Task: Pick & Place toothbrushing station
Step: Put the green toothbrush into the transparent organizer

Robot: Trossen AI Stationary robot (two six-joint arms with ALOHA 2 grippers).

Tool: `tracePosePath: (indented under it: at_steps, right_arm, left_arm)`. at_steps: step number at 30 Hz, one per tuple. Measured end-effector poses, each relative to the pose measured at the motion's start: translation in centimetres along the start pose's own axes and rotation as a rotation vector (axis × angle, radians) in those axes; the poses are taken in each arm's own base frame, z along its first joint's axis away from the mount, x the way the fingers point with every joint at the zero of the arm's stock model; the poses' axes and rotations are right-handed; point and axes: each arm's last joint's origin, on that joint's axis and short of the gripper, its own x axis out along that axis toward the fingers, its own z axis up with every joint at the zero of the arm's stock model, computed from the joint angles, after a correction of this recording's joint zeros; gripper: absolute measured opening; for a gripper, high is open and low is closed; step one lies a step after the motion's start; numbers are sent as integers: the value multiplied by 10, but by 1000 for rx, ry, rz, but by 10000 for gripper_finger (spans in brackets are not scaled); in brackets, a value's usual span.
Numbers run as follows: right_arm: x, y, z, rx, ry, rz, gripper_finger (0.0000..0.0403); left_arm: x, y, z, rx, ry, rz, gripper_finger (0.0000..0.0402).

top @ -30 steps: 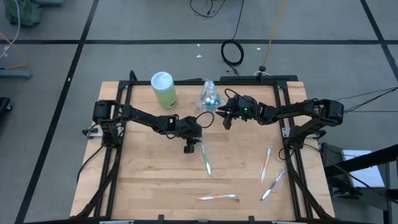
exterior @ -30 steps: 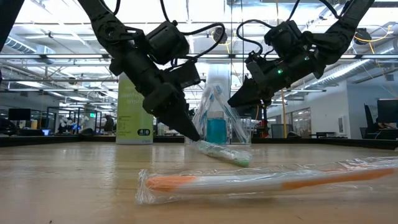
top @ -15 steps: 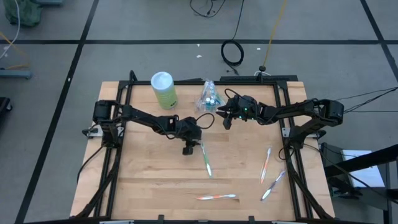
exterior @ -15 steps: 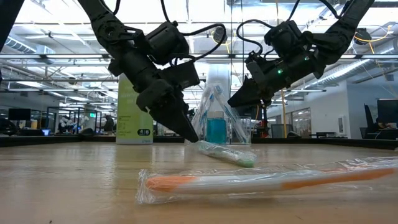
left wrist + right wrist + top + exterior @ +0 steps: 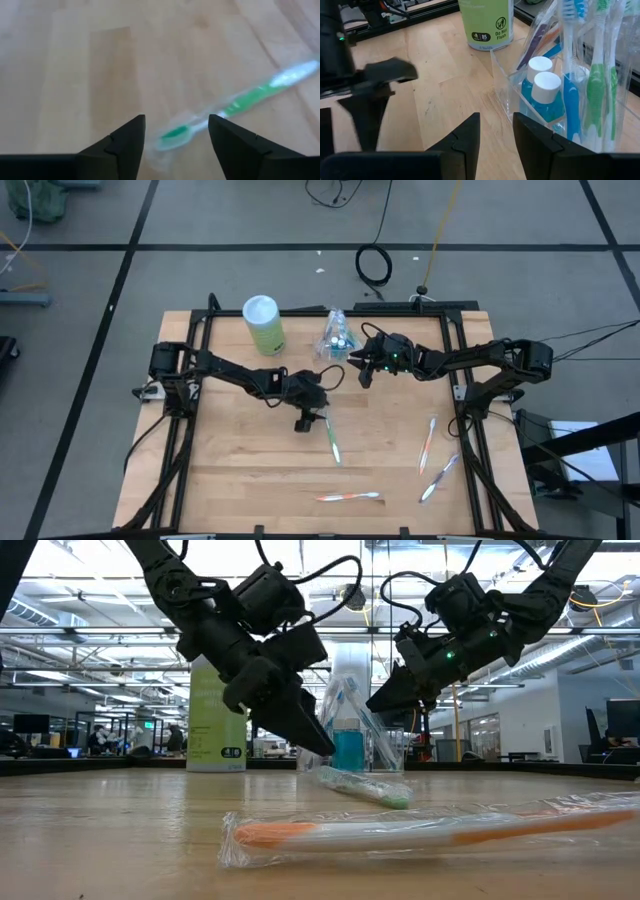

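A green toothbrush in a clear wrapper (image 5: 330, 437) lies flat on the wooden table; it also shows in the low view (image 5: 362, 788) and the left wrist view (image 5: 235, 102). My left gripper (image 5: 304, 422) hangs open just above its head end (image 5: 172, 135), fingers on either side and touching nothing. A clear bag-like holder (image 5: 335, 332) at the table's far side stands upright with several toothbrushes and blue tubes (image 5: 542, 85). My right gripper (image 5: 364, 377) hovers open and empty beside the holder, above the table (image 5: 375, 705).
A green-and-white canister (image 5: 263, 323) stands left of the holder at the far edge. A wrapped orange toothbrush (image 5: 348, 496) lies near the front edge. Two more wrapped toothbrushes (image 5: 428, 442) (image 5: 438, 477) lie at the right. A black frame (image 5: 190, 410) borders the table.
My left gripper has gone up a little from the green toothbrush's head end, where its tips stood at table level a second ago. The toothbrush has stayed flat but has shifted slightly.
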Motion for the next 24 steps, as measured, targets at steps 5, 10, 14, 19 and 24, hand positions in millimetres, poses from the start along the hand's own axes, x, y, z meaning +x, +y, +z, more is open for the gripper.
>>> tracePosePath:
  at_steps: [5,10,14,19,24]
  right_arm:
    - [0,0,0,0,0,0,111]
    - [0,0,0,0,-1,0,111]
    - [0,0,0,0,-1,0,112]
    - [0,0,0,0,-1,0,112]
    - [0,0,0,0,-1,0,111]
  left_arm:
    - [0,-2,-2,9,30,2,234]
    - [0,2,-2,15,19,12,234]
    - [4,4,-2,19,-13,19,234]
    - [22,3,-18,19,23,-37,234]
    - [33,1,-25,40,35,-63,234]
